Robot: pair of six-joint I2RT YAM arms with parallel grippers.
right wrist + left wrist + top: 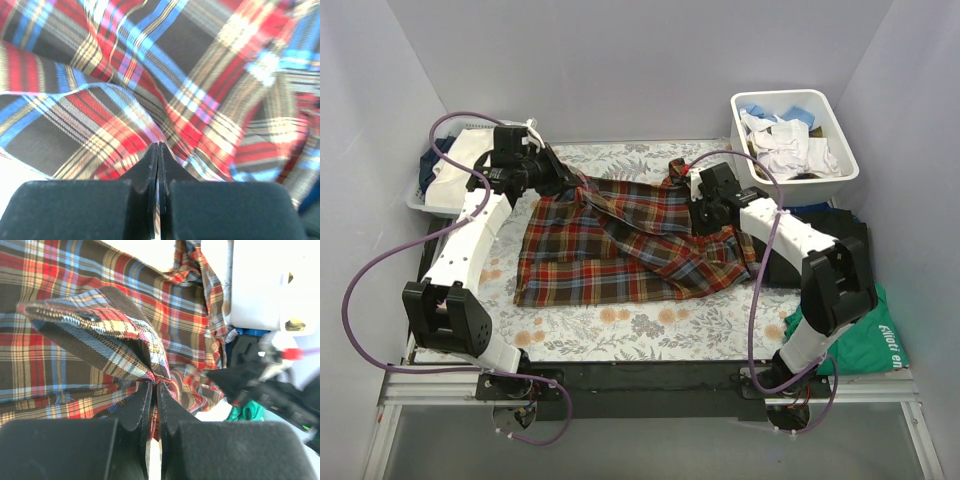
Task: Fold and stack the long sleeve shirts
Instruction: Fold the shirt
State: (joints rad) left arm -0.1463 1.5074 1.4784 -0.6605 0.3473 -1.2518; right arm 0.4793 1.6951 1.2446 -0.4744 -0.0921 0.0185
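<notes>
Foreground, left wrist view: the left gripper point(154, 387), jaws drawn almost together, pinching a raised fold of the plaid shirt point(75, 285). Just above the pinch, a stiff double-layered edge of the shirt carrying a dark button point(91, 317) stands up from the cloth. To the right in the same view are a white bin point(255, 285) and the black wrist of the right arm point(265, 385).

Foreground, right wrist view: the right gripper point(158, 147), jaws pressed tight with no visible gap. A ridge of the plaid cloth runs into the tips, so the gripper nips a thin fold of the shirt, which fills the rest of the view.

Top view: the plaid shirt lies rumpled and partly spread in the middle of the flower-patterned table cover point(620, 325). Its lower hem lies flat and its upper part is bunched. The left gripper point(565, 180) holds the shirt's upper left corner. The right gripper point(703, 215) holds its upper right part, near the collar. The white bin, at the far right corner, contains white and blue laundry. A basket point(423, 190) at the far left holds a cream garment point(460, 160). Black garments point(830, 222) lie beside the right arm, and a green garment point(865, 340) lies nearer the right base.
</notes>
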